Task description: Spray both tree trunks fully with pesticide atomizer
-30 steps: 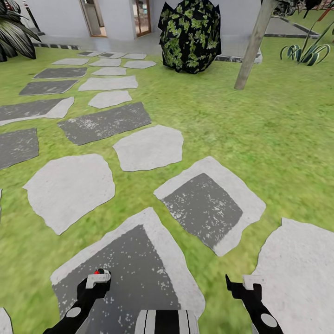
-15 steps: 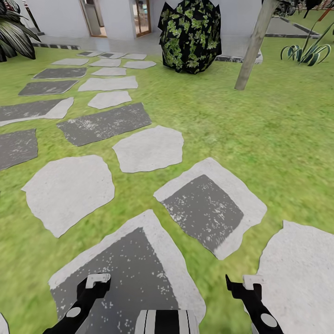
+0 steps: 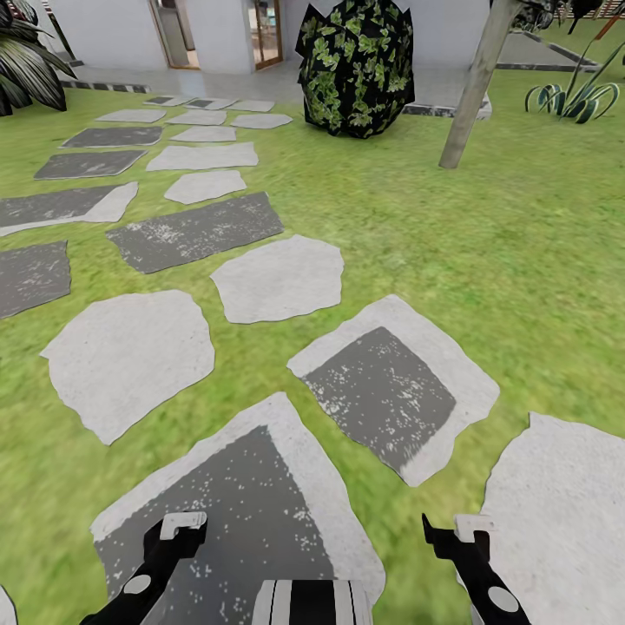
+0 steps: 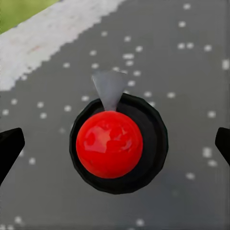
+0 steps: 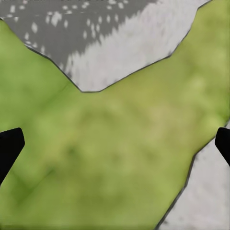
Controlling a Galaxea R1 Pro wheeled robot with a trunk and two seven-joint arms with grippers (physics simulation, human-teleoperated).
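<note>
My left gripper [image 4: 115, 143] is wide open above a red-topped black atomizer [image 4: 117, 143] on a dark stepping stone [image 3: 252, 512]; my right gripper [image 5: 115, 143] is open over grass [image 5: 110, 143]. A leaning trunk [image 3: 473, 87] stands far right, beside a dark-leaved bush [image 3: 356, 65].

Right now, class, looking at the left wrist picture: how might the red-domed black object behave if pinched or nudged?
The red-domed black object looks rigid and small, so probably light. Its glossy round dome could slip from the open left gripper. Seen end-on over the paving stone, it might tip if nudged.
</note>
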